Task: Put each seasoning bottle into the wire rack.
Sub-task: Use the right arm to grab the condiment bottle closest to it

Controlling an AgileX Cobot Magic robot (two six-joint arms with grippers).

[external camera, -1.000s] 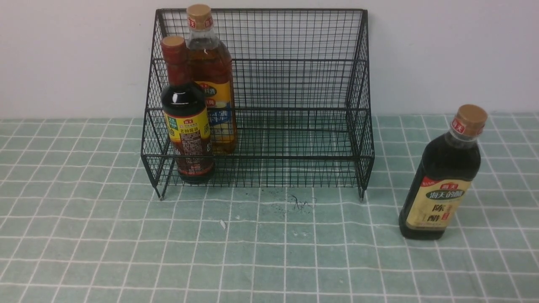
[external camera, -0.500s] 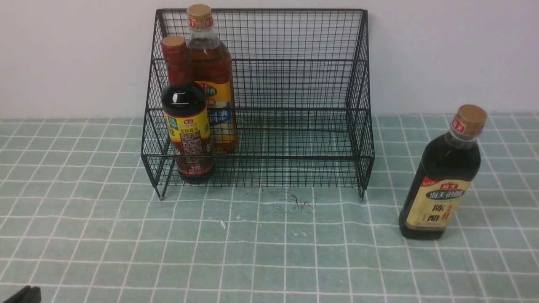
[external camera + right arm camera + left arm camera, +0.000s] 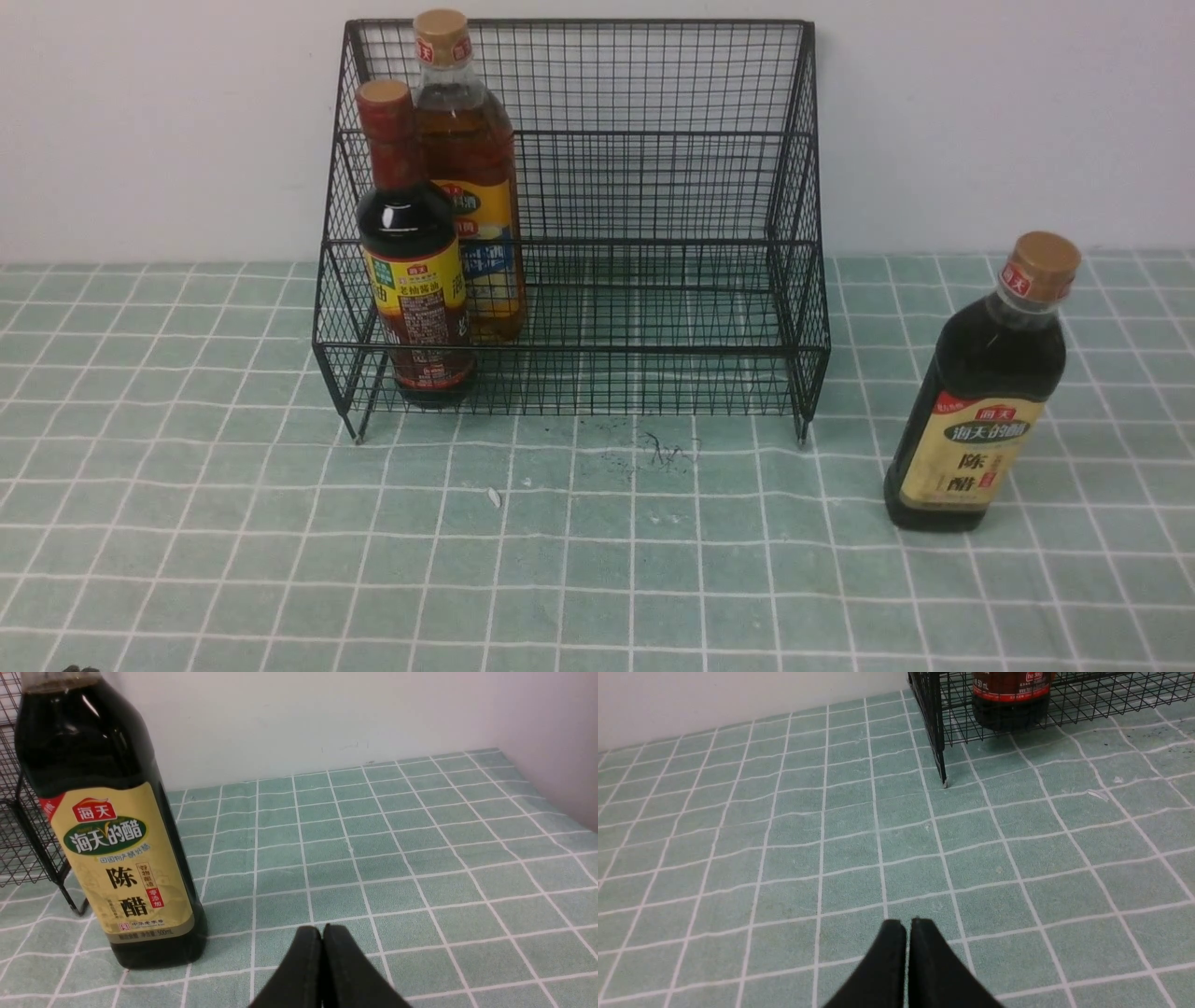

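Observation:
The black wire rack (image 3: 653, 187) stands against the wall. The dark bottle with the red neck wrap (image 3: 411, 271) stands in its lower front tier at the left, and its base shows in the left wrist view (image 3: 1011, 700). The amber bottle with a tan cap (image 3: 467, 168) stands behind it on the upper tier. The dark bottle with a tan cap (image 3: 980, 401) stands on the cloth to the right of the rack, close in the right wrist view (image 3: 107, 826). My left gripper (image 3: 908, 924) is shut and empty over the cloth. My right gripper (image 3: 322, 931) is shut and empty beside that bottle.
A green checked cloth (image 3: 597, 560) covers the table. A white wall runs behind the rack, and a side wall (image 3: 551, 728) closes the far right. Small dark specks (image 3: 663, 453) and a white scrap (image 3: 493, 497) lie in front of the rack.
The dark tip of my left gripper showed at the front view's lower left corner half a second ago and has now dropped almost out of the picture. The bottles and rack have not moved.

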